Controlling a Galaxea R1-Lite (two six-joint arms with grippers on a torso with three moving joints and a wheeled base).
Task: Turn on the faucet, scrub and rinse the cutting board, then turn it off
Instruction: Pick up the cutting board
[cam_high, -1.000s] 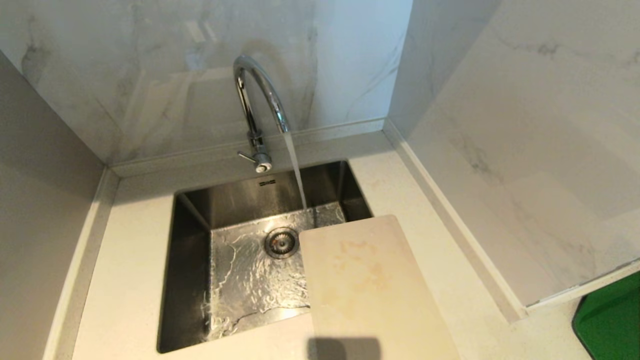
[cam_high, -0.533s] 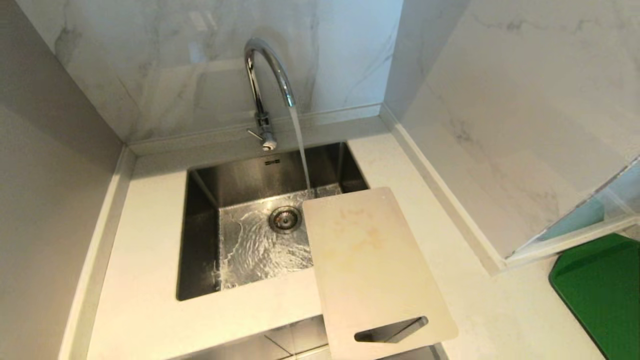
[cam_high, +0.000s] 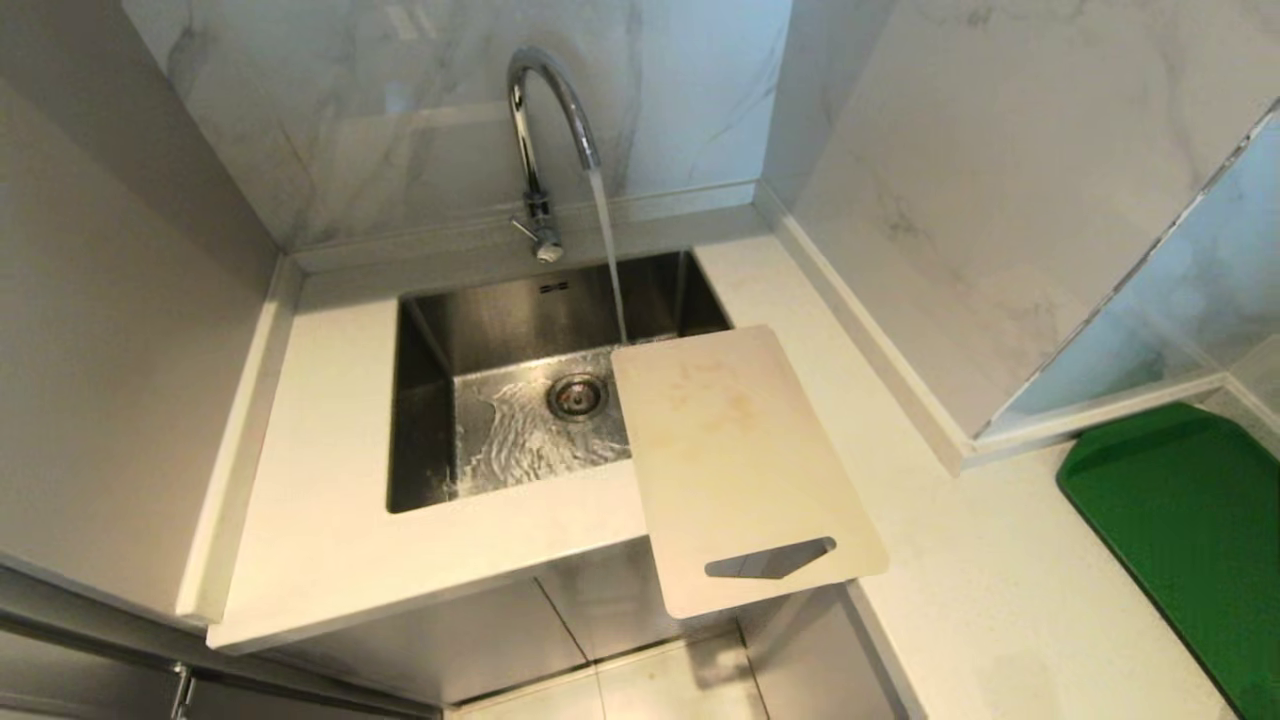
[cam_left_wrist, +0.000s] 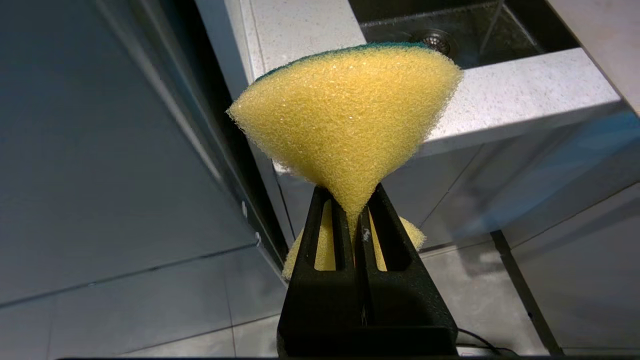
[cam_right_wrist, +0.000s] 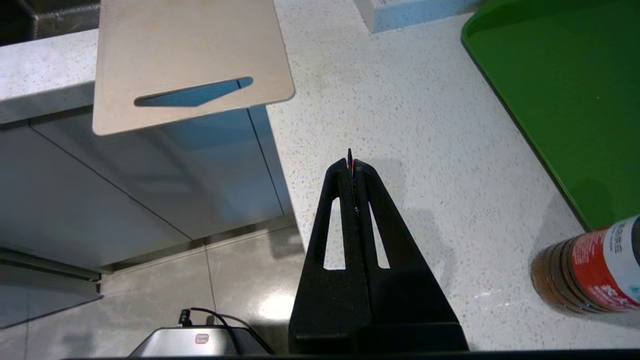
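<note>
Our left claw (cam_left_wrist: 356, 212) is clamped on a yellow sponge (cam_left_wrist: 347, 117) with a green scrub face, squeezed to a wedge, held low in front of the desk (cam_left_wrist: 520, 92) edge. The right claw (cam_right_wrist: 351, 162) is pressed together with nothing in it, hovering over the desk's front corner. Just ahead of the right claw and to its left we see the cutting board (cam_high: 745, 465) — its slot-handle end overhangs the desk front, its far end lies over the sink (cam_high: 420, 400). A green mat (cam_right_wrist: 565, 95) lies off to the right claw's right, a brown bottle (cam_right_wrist: 590, 272) nearer beside it. Farthest out, the faucet (cam_high: 545, 110) is running — the stream drops into the sink just past the board's far edge.
</note>
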